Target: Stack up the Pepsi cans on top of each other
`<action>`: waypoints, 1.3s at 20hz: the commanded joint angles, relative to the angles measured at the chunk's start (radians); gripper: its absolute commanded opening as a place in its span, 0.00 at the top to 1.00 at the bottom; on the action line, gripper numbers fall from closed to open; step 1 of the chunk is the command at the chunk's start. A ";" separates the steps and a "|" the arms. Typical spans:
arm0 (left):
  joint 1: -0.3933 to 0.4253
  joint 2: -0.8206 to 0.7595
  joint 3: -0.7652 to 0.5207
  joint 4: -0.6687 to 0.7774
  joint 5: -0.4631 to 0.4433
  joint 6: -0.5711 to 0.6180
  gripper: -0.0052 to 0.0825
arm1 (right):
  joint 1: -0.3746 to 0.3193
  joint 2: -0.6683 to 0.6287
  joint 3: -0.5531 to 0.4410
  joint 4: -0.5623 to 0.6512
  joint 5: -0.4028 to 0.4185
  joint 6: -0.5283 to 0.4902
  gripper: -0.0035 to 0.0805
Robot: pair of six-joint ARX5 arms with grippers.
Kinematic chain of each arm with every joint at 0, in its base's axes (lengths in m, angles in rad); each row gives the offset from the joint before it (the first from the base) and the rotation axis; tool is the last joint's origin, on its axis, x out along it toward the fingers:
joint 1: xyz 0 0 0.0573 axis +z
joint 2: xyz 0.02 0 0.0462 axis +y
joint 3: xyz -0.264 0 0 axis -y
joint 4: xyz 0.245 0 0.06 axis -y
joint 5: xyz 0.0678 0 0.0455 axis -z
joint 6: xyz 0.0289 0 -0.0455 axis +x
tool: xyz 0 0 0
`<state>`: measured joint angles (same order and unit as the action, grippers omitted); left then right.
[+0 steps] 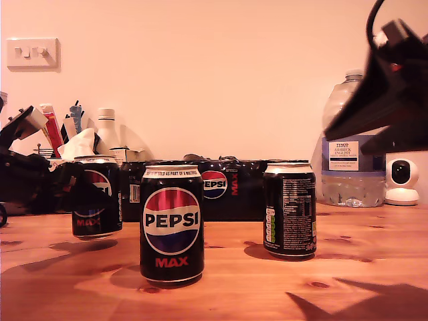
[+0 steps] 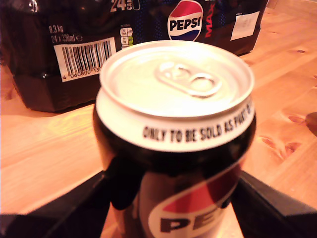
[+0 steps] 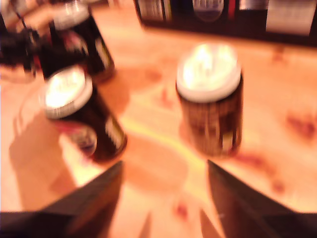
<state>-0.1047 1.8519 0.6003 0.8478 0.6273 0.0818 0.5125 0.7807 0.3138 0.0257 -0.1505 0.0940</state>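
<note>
Holding one of the Pepsi cans [image 1: 97,197] is my first end effector [image 2: 171,198]. Its two dark fingers [image 2: 74,208] are clenched on the sides of the can, low down under the white band. In the exterior view this can is on the left. It looks a bit tipped and a little way off the counter [image 1: 374,267], with a shadow under it.

Two more cans stand up straight on the counter. The middle can [image 1: 172,224] is at the front with its round logo showing. The other can [image 1: 289,209] is well apart, toward the exterior view's right, with its small white print showing. The big black multipack [image 1: 227,187] lies behind all three.

My second end effector [image 3: 164,173] hangs high above the counter, released, with nothing between its fingers. Its picture is blurry.

I think the step now is to bring my second end effector down to the can on the right, while the held can stays still. To stack the held can well later, first make it stand straight, not tipped. Lift it higher than the silver top of the can it will sit on, so the two do not bump. Bring it right over the middle of that top. Then come down slowly until the bottom sits inside the rim. Let go gently and pull the fingers straight out to the sides. A sideways push could knock both cans over.
</note>
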 commanded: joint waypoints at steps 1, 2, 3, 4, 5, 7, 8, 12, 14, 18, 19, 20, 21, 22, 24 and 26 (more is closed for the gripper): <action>-0.003 -0.035 0.011 0.035 0.008 -0.003 0.47 | 0.005 0.035 -0.011 0.021 0.013 -0.032 0.16; -0.003 -0.035 0.011 0.035 0.008 -0.003 0.47 | 0.004 0.056 -0.011 0.034 0.024 -0.060 0.16; -0.003 -0.035 0.011 0.035 0.008 -0.003 0.47 | 0.004 0.080 -0.011 0.056 0.032 -0.079 0.16; -0.003 -0.035 0.011 0.035 0.008 -0.003 0.47 | 0.004 0.108 -0.011 0.090 0.031 -0.091 0.16; -0.003 -0.035 0.011 0.035 0.008 -0.003 0.47 | 0.004 0.140 -0.011 0.131 0.031 -0.095 0.16; -0.003 -0.035 0.011 0.035 0.008 -0.003 0.47 | 0.004 0.214 -0.011 0.235 0.031 -0.100 0.16; -0.003 -0.035 0.011 0.034 0.008 -0.003 0.47 | 0.004 0.256 -0.012 0.290 0.030 -0.100 0.16; -0.003 -0.035 0.011 0.035 0.008 -0.003 0.47 | 0.002 0.432 -0.012 0.503 0.036 -0.102 0.16; -0.003 -0.035 0.011 0.035 0.008 -0.003 0.47 | -0.005 0.523 -0.012 0.594 0.068 -0.102 0.16; -0.003 -0.035 0.011 0.034 0.008 -0.003 0.47 | -0.039 0.699 -0.012 0.804 0.076 -0.092 0.16; -0.003 -0.035 0.011 0.034 0.009 -0.003 0.47 | -0.048 0.742 -0.012 0.859 0.076 -0.089 0.16; -0.003 -0.035 0.011 0.034 0.008 -0.003 0.47 | -0.056 0.784 -0.012 0.909 0.076 -0.072 0.16; -0.003 -0.035 0.011 0.034 0.008 -0.003 0.47 | -0.065 0.824 -0.012 0.959 0.076 -0.065 0.16; -0.003 -0.035 0.011 0.034 0.009 -0.003 0.47 | -0.070 0.860 -0.012 0.998 0.075 -0.061 0.16; -0.003 -0.035 0.011 0.034 0.008 -0.003 0.47 | -0.071 0.932 -0.011 1.080 0.075 -0.035 0.16; -0.003 -0.035 0.011 0.034 0.009 -0.003 0.47 | -0.068 0.994 -0.003 1.157 0.074 -0.018 0.16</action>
<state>-0.1047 1.8519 0.6003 0.8452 0.6270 0.0818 0.4454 1.7569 0.3119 1.1530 -0.0792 0.0639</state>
